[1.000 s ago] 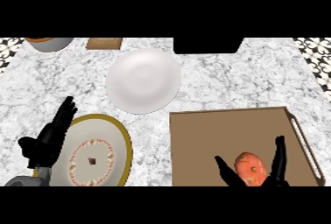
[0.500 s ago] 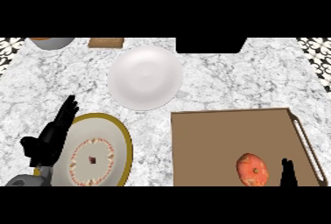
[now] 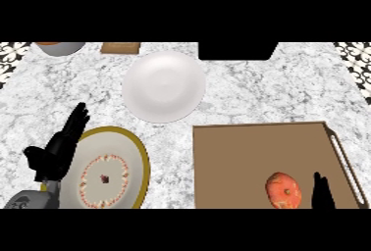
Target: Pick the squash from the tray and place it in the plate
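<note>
The squash (image 3: 284,190), orange and round, lies on the brown tray (image 3: 253,147) in the lower right of the head view, near the tray's bottom edge and right side. Just right of it, the right hand (image 3: 321,193) shows only as straight fingers held narrow and pointing up; they curl round nothing. At the left edge, the left hand (image 3: 56,149) rests with its fingers straight and upright and its thumb out to the left, overlapping the rim of the gold-rimmed plate (image 3: 138,162). The white plate (image 3: 163,87) sits upper centre on the marble counter (image 3: 290,88), apart from the tray. 1 bowl (image 3: 59,47) is cut off at the upper left.
</note>
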`<state>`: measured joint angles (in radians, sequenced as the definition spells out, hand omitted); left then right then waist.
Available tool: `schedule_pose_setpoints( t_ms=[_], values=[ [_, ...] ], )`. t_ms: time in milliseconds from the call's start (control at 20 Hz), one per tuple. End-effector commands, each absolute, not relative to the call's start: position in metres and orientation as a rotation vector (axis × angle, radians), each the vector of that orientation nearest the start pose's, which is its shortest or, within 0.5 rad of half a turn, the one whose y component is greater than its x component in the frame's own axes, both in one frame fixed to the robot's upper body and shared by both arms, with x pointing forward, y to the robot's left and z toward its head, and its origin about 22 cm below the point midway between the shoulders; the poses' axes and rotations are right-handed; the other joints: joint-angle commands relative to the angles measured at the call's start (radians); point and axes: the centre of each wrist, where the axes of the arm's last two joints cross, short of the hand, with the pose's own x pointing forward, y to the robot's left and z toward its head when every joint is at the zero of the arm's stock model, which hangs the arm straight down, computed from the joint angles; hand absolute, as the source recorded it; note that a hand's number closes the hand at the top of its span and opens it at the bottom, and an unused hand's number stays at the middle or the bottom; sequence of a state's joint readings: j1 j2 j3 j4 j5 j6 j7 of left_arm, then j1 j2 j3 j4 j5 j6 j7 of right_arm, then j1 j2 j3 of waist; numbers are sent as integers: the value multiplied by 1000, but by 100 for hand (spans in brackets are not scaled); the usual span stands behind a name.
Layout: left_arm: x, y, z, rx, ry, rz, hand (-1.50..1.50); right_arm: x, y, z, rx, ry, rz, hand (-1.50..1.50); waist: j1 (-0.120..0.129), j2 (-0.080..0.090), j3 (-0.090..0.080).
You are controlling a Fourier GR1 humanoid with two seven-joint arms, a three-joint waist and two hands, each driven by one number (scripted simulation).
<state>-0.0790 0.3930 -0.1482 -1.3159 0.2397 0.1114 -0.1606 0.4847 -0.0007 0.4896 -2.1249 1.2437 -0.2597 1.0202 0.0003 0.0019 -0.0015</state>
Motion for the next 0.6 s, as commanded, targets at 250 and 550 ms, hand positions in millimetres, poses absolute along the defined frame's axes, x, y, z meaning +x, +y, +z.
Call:
schedule_pose_setpoints(
  t_ms=[250,550],
  values=[
    [250,310,-19,149,-1511,-141,0,156,-168,62,-1023,-684,253,-150,6,0,1],
    [254,306,-12,159,-1524,-135,0,165,-177,38,-993,-687,246,-150,1,-2,2]
  ],
)
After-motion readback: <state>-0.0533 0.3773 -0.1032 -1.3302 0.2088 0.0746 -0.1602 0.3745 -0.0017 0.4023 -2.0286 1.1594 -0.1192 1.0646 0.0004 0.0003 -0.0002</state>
